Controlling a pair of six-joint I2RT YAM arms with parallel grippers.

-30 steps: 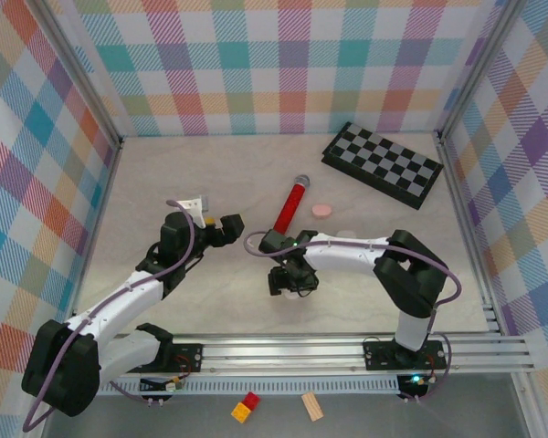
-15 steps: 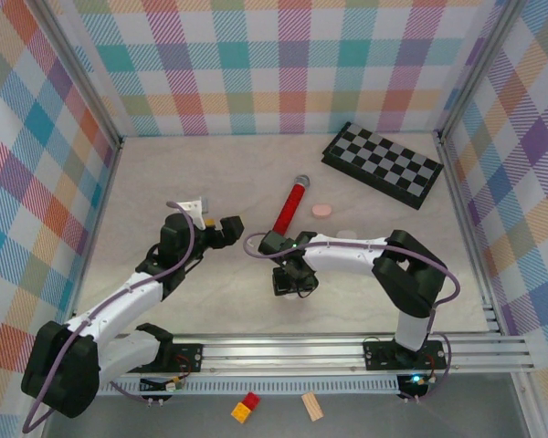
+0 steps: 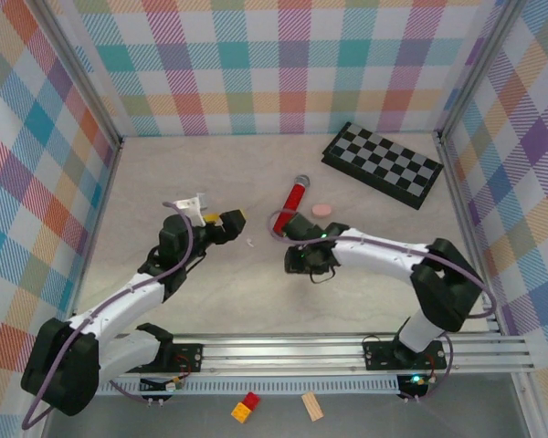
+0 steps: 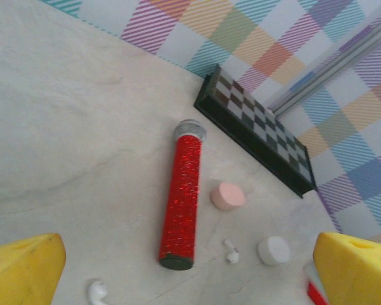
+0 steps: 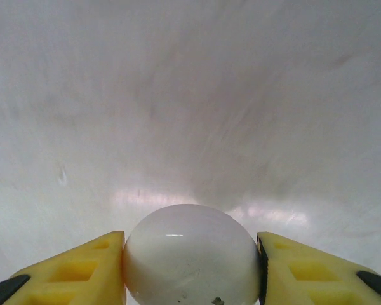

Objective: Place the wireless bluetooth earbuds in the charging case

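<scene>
My right gripper point(image 5: 190, 274) is shut on a white pebble-like charging case point(image 5: 190, 251), its yellow fingers point(image 5: 82, 270) pressed to both sides; from above it sits mid-table point(image 3: 309, 265). My left gripper point(image 3: 237, 219) stands open over the table point(image 4: 190, 279), holding nothing. One white earbud point(image 4: 230, 253) lies right of the red microphone's base. Another white earbud point(image 4: 96, 293) lies near my left finger and shows from above as a small white earbud point(image 3: 250, 243). A pink case point(image 4: 228, 196) and a second white case point(image 4: 273, 250) rest beyond them.
A red glitter microphone point(image 3: 292, 202) lies at mid-table, pointing away. A folded checkerboard point(image 3: 384, 162) sits at the back right. The pink case point(image 3: 321, 210) lies just right of the microphone. Plaid walls enclose the table point(image 3: 164, 182) on three sides.
My right gripper has narrowed onto the white case and shifted right and slightly away from the near edge. The left gripper has barely moved, still open.
</scene>
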